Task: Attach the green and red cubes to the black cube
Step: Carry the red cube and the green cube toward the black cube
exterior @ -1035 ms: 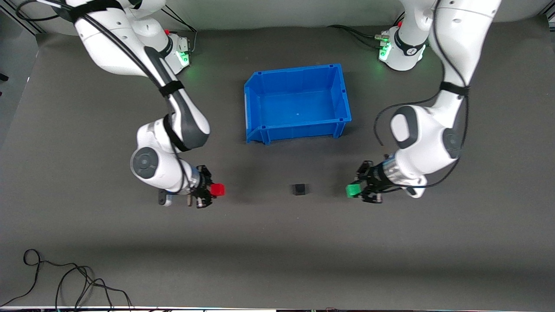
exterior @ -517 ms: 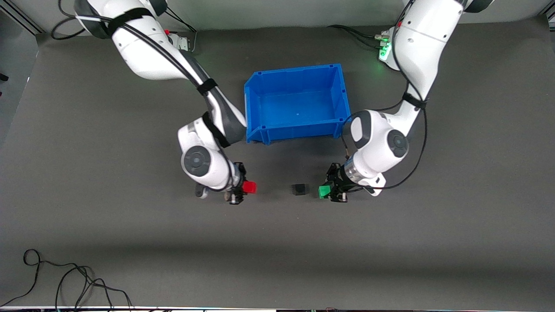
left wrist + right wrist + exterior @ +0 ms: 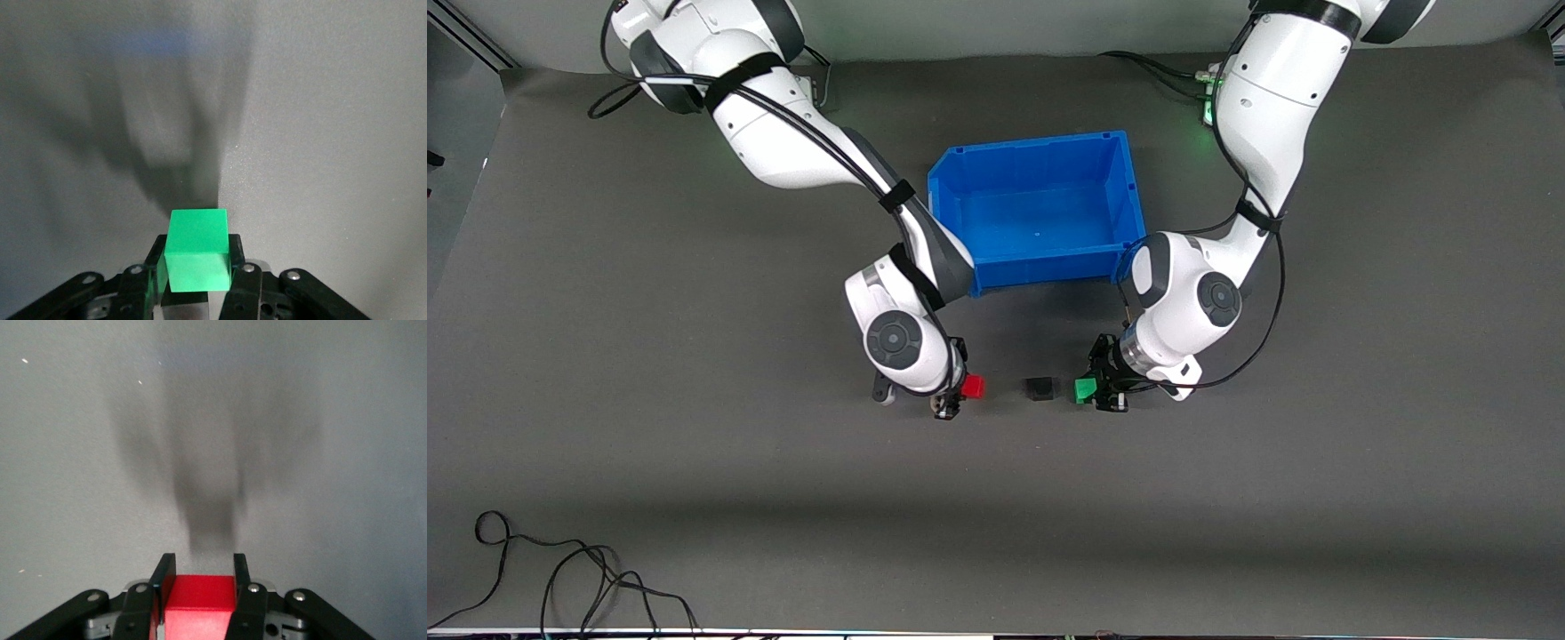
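Midway, left gripper (image 3: 1092,391) pinching the green cube (image 3: 1085,388) and right gripper (image 3: 959,392) pinching the red cube (image 3: 973,386) flank the black cube (image 3: 1039,388), neither attached.

My right arm reaches down from its base, elbow bent, wrist turned sideways so my right gripper (image 3: 963,388) points toward the middle of the table, fingers (image 3: 162,577) clamped on the red cube (image 3: 973,386). My left arm mirrors it, forearm dropping steeply, wrist folded, left gripper (image 3: 1094,389) aimed back at the right one, fingers (image 3: 235,248) pinching the green cube (image 3: 1085,388). Both hands hang low over the tabletop.
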